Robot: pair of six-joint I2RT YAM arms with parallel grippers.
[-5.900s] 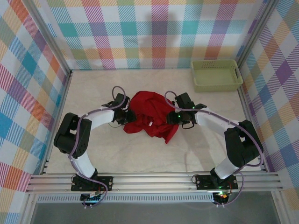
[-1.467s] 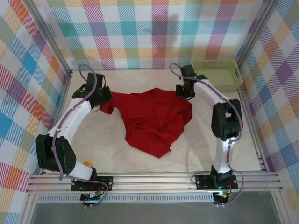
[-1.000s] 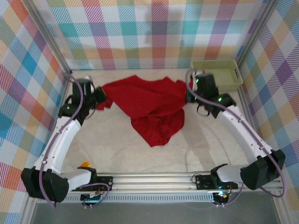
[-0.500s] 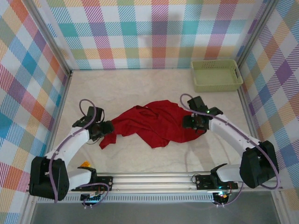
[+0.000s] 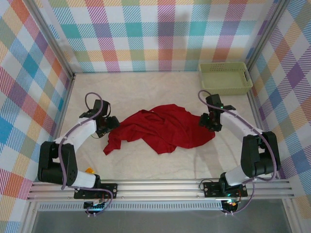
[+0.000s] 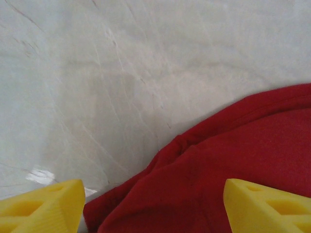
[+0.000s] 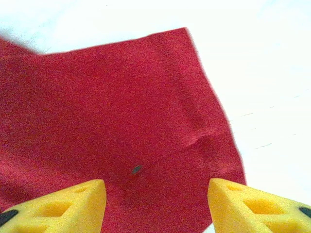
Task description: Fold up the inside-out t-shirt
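Noting the inside-out t-shirt (image 5: 163, 128) crumpled at the middle of the table (image 5: 146, 162), long axis left to right, we find the left gripper (image 5: 110, 124) and right gripper (image 5: 207, 121) at its opposite ends, both gaping and empty, equally near.

Matching kit on both sides: the left arm (image 5: 77, 133) and right arm (image 5: 238, 124) show white tube links between chunky black joints, with a lilac cable (image 5: 92, 94) looping along each. Black bases (image 5: 95, 190), a green light (image 5: 228, 195) by the right one. Left fingers (image 6: 41, 211) and right fingers (image 7: 58, 204) are yellow wedges with moulded recesses.
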